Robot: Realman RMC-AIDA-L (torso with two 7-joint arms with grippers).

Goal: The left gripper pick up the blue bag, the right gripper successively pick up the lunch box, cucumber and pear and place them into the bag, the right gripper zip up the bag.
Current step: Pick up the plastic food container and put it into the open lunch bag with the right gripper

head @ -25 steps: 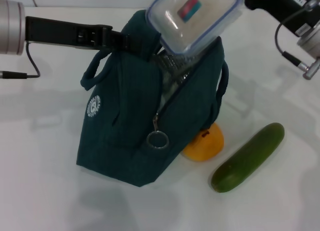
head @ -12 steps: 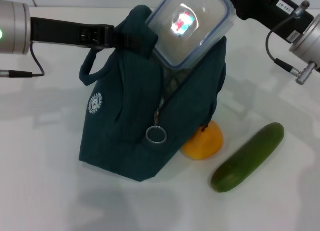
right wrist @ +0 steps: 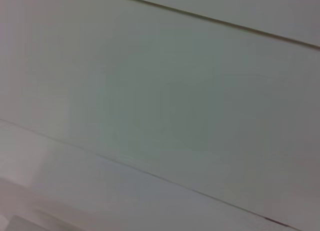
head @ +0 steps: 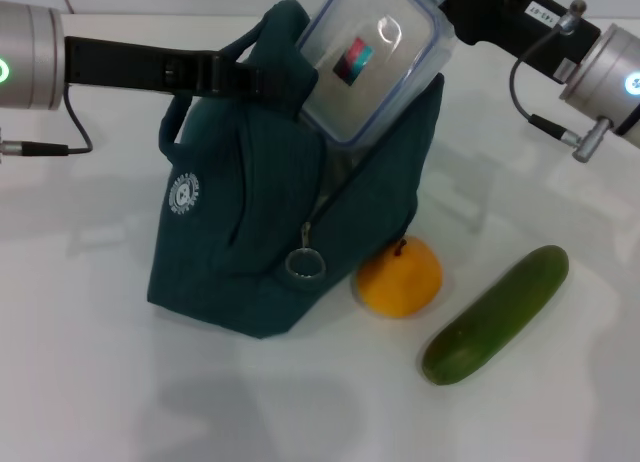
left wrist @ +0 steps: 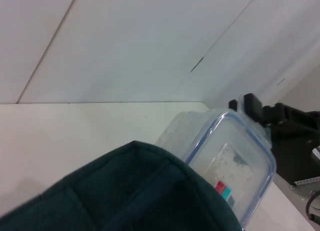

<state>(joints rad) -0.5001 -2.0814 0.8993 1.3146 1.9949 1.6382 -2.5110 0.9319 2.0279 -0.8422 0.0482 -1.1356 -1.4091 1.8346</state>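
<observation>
Right gripper (head: 452, 4), upper right, clamps lunch box (head: 368, 64); I should tip it steeper into blue bag (head: 262, 232), which left gripper (head: 262, 80) grips.

Overall: I see bright, even, diffuse light; white table (head: 560, 402) near blown out in head view.
Shadows: soft, faint grey patches on table beside the blue bag (head: 250, 232) & under the cucumber (head: 497, 314); no hard edges.
Glare: small white highlight on lunch box (head: 370, 62) lid, next to sticker; faint sheen on pear (head: 400, 277).
Status lights: green glow on left wrist, blue-ish on right.
Left wrist view: bag fabric close to lens, soft/out of focus; wall sharper.
Right wrist view: I get only a blurry grey-green wall w/ thin lines, dimmer.
</observation>
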